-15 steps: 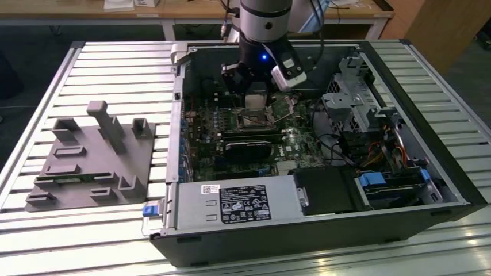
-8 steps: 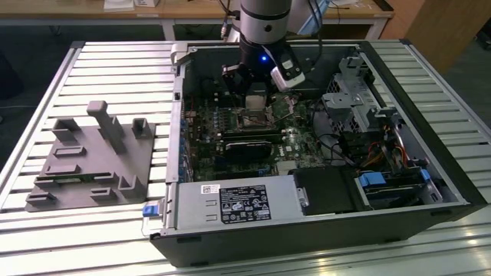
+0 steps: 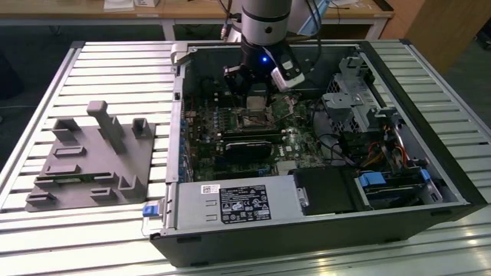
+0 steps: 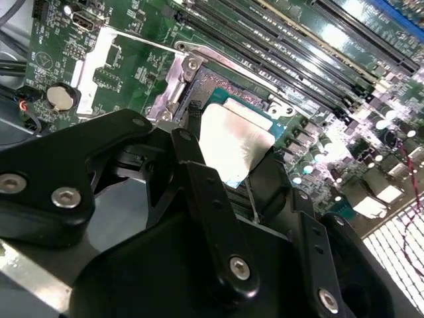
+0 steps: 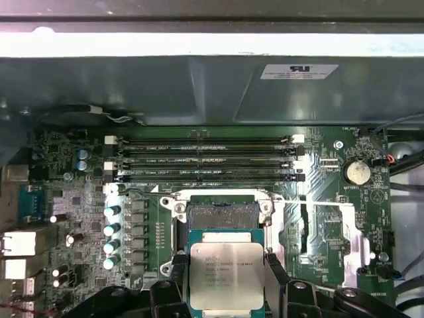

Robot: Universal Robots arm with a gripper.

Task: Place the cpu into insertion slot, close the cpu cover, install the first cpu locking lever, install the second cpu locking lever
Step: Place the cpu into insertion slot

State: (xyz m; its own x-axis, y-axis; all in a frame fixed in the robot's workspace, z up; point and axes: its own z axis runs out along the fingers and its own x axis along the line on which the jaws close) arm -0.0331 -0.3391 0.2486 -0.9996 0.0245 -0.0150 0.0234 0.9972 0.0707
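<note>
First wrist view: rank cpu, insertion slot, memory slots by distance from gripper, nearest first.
1. The cpu, held between the fingers of the gripper.
2. The insertion slot, just beyond the cpu.
3. The memory slots, past the socket, toward the case wall.

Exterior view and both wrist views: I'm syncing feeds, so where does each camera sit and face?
Exterior view: off the arm, looking down into the computer case; arm shows.
First wrist view: wrist-mounted, facing the motherboard; fingers show.
Second wrist view: wrist-mounted, slanting across it; fingers show.
Both wrist views share the held cpu.
</note>
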